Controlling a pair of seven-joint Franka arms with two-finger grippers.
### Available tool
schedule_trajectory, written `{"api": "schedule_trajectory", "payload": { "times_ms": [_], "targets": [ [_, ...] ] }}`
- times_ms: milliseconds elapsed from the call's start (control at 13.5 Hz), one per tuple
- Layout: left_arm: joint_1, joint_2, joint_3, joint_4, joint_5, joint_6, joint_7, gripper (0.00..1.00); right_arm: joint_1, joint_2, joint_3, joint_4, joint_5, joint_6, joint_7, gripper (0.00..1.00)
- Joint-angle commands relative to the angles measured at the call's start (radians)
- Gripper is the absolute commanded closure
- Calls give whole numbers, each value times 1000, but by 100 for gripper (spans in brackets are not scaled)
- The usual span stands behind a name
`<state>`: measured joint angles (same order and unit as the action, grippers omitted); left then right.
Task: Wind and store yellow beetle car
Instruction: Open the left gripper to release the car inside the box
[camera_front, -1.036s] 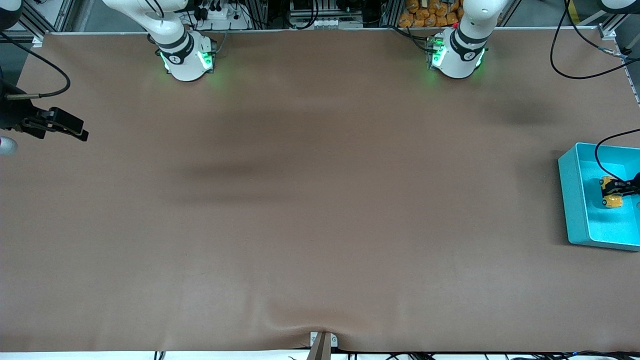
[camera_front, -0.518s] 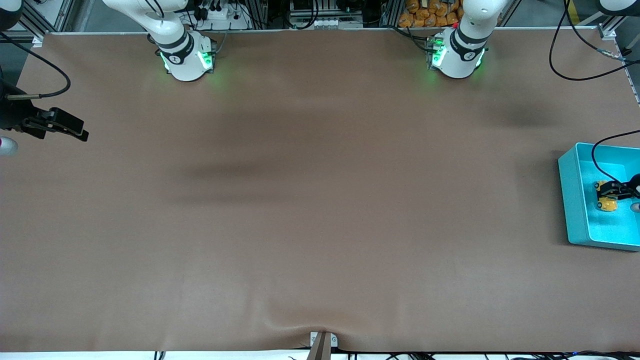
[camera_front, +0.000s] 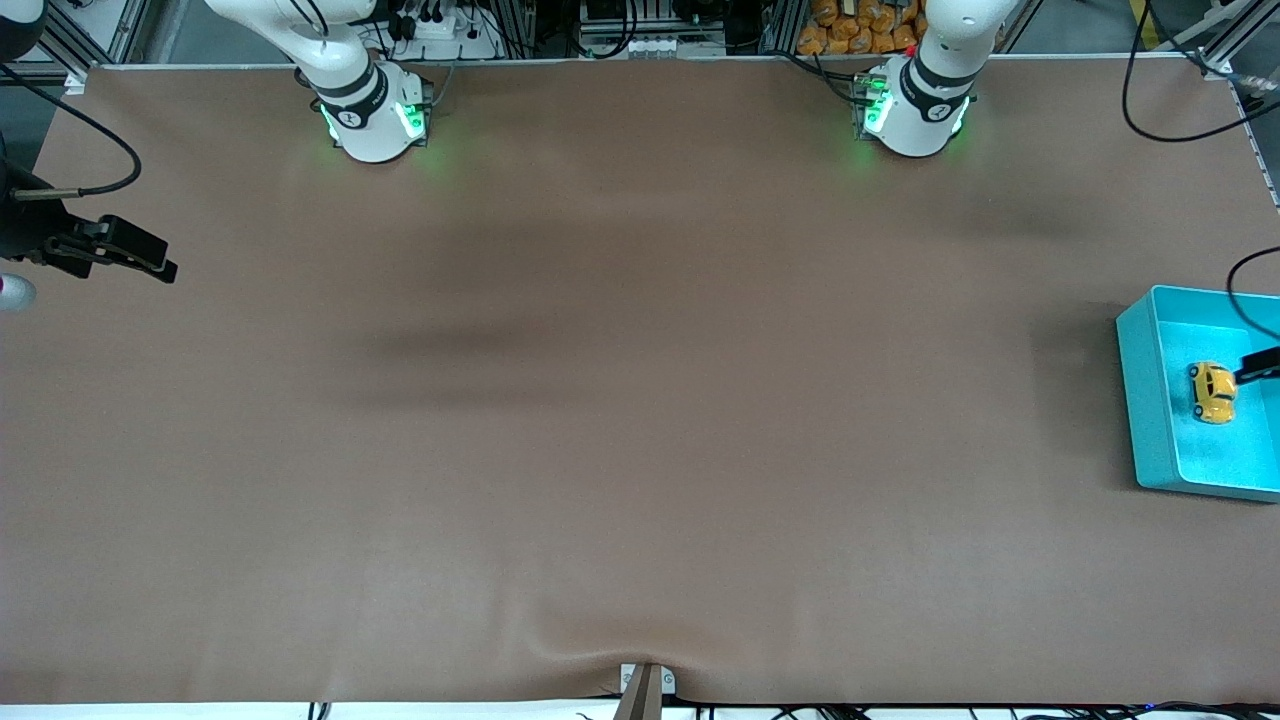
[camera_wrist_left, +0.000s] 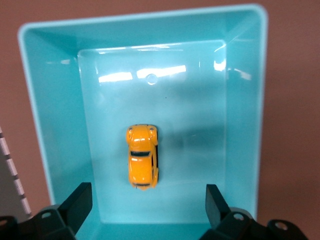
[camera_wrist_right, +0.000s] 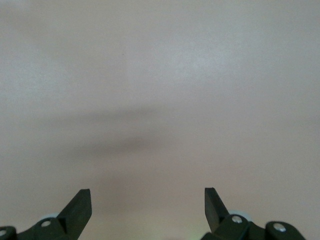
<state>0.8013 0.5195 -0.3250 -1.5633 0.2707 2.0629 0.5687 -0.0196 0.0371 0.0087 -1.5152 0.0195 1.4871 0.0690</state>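
The tiny yellow beetle-shaped toy car (camera_wrist_left: 142, 163) lies in the turquoise plastic bin (camera_front: 1140, 400) at the worktop's left-arm edge. The left gripper (camera_wrist_left: 146, 205) hangs wide above it; the right gripper (camera_wrist_right: 148, 207) waits wide, empty.

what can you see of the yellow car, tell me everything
The yellow car is a tiny rounded beetle-shaped toy, glossy yellow-orange with dark windows. It sits upright on its wheels on the floor of the teal bin, near the middle, clear of the walls. Nothing touches it: the left gripper hangs open above it, fingers apart on either side.
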Motion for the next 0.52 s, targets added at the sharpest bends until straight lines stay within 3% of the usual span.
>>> {"api": "schedule_trajectory", "payload": {
  "times_ms": [0, 222, 444],
  "targets": [
    [-1, -79, -44, -32, 7, -68, -59, 0, -13, -5, 16, -7, -9, 4, 2, 0],
    [-1, -128, -123, -31, 4, -144, -192, 0, -14, -5, 14, -5, -9, 2, 2, 0],
    [1, -174, -264, -31, 2, -240, -410, 0, -16, -5, 14, -5, -9, 2, 0, 0]
  ]
}}
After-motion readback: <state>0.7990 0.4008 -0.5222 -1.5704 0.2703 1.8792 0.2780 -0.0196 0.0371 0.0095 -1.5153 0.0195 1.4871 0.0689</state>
